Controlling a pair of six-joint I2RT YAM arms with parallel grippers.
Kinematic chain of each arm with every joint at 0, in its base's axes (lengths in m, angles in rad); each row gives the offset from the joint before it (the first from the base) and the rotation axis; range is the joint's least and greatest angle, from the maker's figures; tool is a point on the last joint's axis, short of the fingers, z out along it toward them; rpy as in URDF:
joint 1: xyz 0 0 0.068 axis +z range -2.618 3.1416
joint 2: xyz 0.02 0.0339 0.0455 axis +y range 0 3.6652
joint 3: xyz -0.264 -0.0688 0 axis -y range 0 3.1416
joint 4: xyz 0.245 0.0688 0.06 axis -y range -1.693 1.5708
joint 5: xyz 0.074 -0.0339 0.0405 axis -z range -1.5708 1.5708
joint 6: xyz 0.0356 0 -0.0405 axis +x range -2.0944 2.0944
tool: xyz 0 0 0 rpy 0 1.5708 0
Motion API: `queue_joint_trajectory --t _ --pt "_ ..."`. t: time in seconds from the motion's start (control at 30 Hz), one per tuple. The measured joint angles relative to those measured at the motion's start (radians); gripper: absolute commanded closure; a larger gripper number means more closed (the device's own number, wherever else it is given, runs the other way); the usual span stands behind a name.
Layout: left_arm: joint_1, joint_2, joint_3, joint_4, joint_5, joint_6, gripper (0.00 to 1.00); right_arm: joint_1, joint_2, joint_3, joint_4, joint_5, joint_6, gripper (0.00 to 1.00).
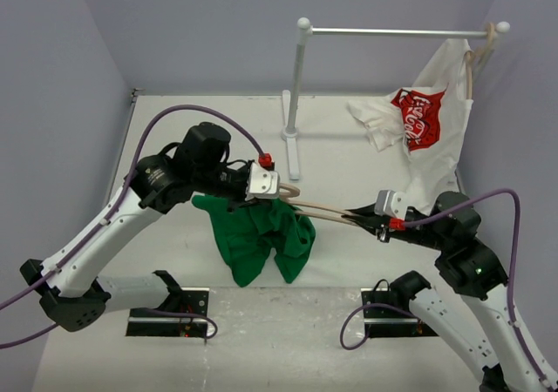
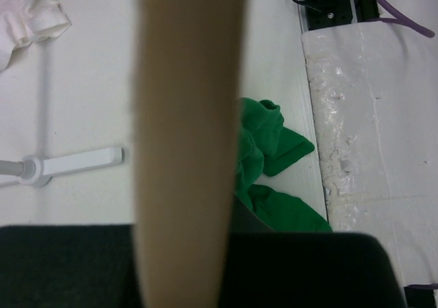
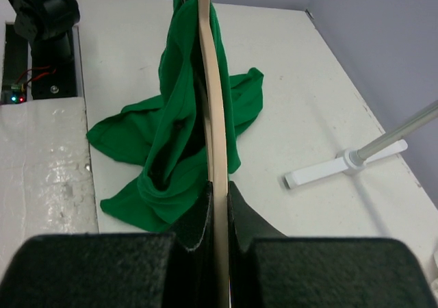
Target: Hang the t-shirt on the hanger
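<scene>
T-shirt (image 1: 257, 239) bunched around hanger (image 1: 323, 211), mid-frame, shoulders not yet seated; right fingers (image 3: 195, 219) clamp hanger, left fingers (image 1: 270, 185) at it, grip unclear.

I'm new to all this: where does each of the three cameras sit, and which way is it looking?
Top external: high behind the arms, looking down at the table; shows the left end effector and right end effector at the hanger.
Left wrist: on the left wrist, looking down past the hanger; dark fingers below.
Right wrist: looking along the hanger; its fingers clamp it.
All share the t-shirt.
</scene>
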Motion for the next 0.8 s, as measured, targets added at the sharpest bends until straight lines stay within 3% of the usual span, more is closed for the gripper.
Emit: queue_joint_trajectory --t 0.03,0.07,0.1,0.33,0.47,0.63,0.8 --pt "0.000 -0.006 -0.005 0.007 -0.009 -0.002 1.00 0.001 -0.001 -0.012 0.023 0.010 0.019 0.29" --pt "0.000 -0.013 -0.013 0.018 -0.016 -0.006 1.00 0.002 -0.003 -0.025 0.050 0.024 0.044 0.07" --pt "-0.001 -0.020 -0.020 0.028 -0.025 -0.011 1.00 0.003 -0.005 -0.038 0.083 0.055 0.083 0.01" --pt "-0.007 -0.032 -0.050 0.128 -0.198 -0.079 1.00 0.009 -0.060 -0.080 0.196 0.601 0.526 0.01" --pt "-0.006 -0.041 -0.069 0.183 -0.315 -0.126 1.00 0.009 -0.121 -0.070 0.154 0.776 0.770 0.08" --pt "0.000 -0.058 -0.082 0.242 -0.361 -0.185 1.00 0.009 -0.175 -0.125 0.209 0.680 1.036 0.16" --pt "0.000 -0.085 -0.104 0.282 -0.342 -0.220 1.00 0.061 -0.035 -0.320 0.396 0.532 1.243 0.20"
